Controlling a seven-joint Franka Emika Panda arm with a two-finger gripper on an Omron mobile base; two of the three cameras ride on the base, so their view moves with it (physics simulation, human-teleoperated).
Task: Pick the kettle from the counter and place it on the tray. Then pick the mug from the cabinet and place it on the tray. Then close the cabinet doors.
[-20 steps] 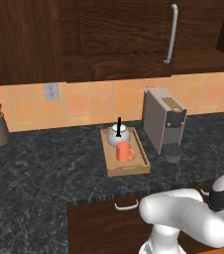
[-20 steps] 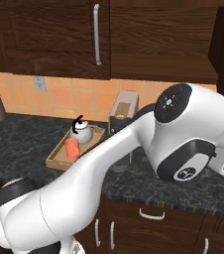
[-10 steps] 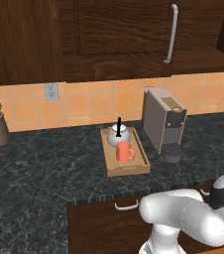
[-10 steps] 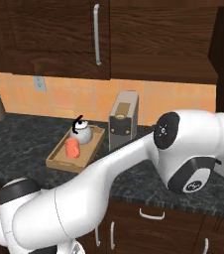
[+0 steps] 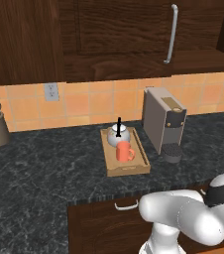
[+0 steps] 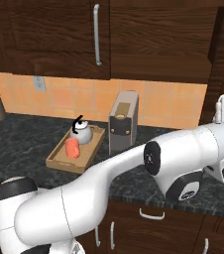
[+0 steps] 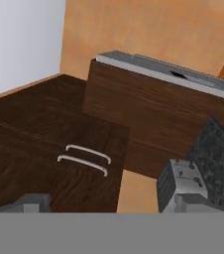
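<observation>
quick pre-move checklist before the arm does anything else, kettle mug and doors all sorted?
1. Kettle on the tray: ok, it stands at the tray's far end.
2. Mug on the tray: ok, upright just in front of the kettle.
3. Cabinet doors shut: not yet; the right one still stands open.
4. Pincer free of any load: ok, its tips stand wide apart with nothing between them.
5. Coffee machine apart from the tray: ok, a gap shows.
6. Arm's path back over the counter: cannot tell from these angles.
</observation>
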